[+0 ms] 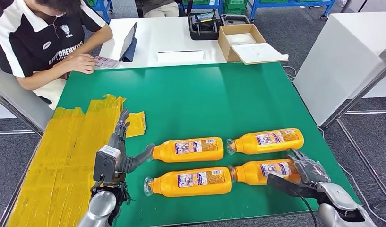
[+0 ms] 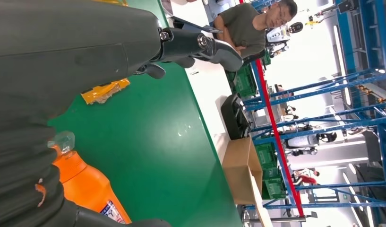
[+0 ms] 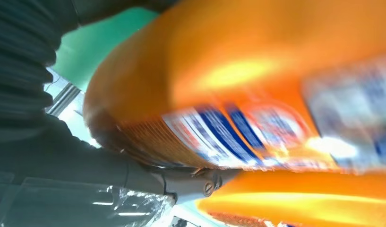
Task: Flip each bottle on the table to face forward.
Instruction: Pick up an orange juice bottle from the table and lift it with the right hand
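Green table (image 1: 205, 99) is taking up most of the head view, with wide bare green lying between the bottles and the far edge. Yellow tape strips (image 1: 63, 161) are covering its left edge. Open cardboard box (image 1: 243, 42) is sitting on the white table (image 1: 162, 35) beyond, something pale inside, cannot tell what. Four orange bottles are lying on their sides in two rows near the front edge, caps pointing left, printed labels facing up: far-left bottle (image 1: 188, 149), far-right bottle (image 1: 266, 140), near-left bottle (image 1: 188, 182), near-right bottle (image 1: 264, 171). Right hand (image 1: 302, 177) is grasping the near-right bottle's base end, close to the table's right edge. Left hand (image 1: 122, 151) is hanging released, fingers spread, thumb well above the far-left bottle's cap.
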